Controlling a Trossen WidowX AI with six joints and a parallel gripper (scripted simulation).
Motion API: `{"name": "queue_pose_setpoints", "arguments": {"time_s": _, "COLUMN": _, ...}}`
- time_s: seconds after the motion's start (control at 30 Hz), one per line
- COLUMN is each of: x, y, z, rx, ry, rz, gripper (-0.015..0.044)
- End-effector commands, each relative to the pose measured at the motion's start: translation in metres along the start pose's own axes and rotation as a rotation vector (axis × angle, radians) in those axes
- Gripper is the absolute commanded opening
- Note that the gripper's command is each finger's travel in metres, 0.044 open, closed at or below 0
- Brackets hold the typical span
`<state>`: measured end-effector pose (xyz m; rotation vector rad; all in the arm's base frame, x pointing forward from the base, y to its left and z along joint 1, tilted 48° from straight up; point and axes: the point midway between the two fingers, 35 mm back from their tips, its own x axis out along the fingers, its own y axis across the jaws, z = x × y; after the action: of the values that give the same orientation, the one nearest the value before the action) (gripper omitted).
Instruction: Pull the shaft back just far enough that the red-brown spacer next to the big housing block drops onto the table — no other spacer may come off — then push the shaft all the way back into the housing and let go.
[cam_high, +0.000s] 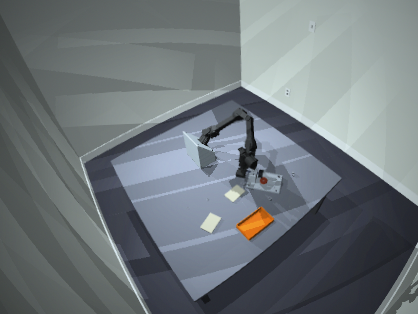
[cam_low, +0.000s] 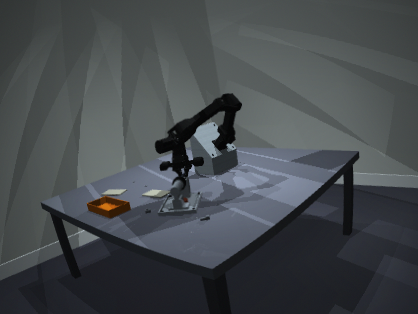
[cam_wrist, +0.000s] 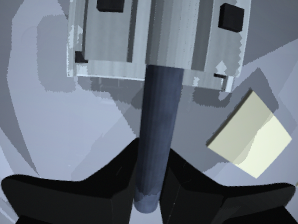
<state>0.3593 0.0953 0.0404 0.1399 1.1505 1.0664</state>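
Note:
In the wrist view my gripper (cam_high: 241, 174) (cam_wrist: 147, 143) is shut on the dark blue-grey shaft (cam_wrist: 161, 115) near its free end. The shaft runs straight from between the fingers up into a light grey cylindrical part (cam_wrist: 170, 35) of the housing fixture (cam_high: 274, 187) (cam_low: 172, 212). The red-brown spacer (cam_high: 263, 180) (cam_low: 185, 200) shows as a small red spot over the fixture's base in the top and exterior views. Whether it sits on the shaft or lies loose cannot be told. It is hidden in the wrist view, and no other spacer can be made out.
A pale square pad (cam_high: 235, 193) (cam_wrist: 252, 135) lies beside the fixture, and another pale pad (cam_high: 211, 223) (cam_low: 114, 192) lies farther off. An orange tray (cam_high: 255, 223) (cam_low: 108, 206) stands nearby. A grey slanted box (cam_high: 199, 151) (cam_low: 215, 155) stands behind the arm. Small loose parts (cam_high: 293, 174) (cam_low: 205, 218) lie around the fixture.

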Motion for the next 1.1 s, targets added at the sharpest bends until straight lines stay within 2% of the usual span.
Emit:
{"name": "queue_pose_setpoints", "arguments": {"time_s": 0.0, "x": -0.002, "y": -0.001, "z": 0.005, "rx": -0.003, "ry": -0.008, "rz": -0.006, "gripper": 0.0000}}
{"name": "queue_pose_setpoints", "arguments": {"time_s": 1.07, "x": -0.002, "y": -0.001, "z": 0.016, "rx": -0.003, "ry": -0.008, "rz": -0.006, "gripper": 0.0000}}
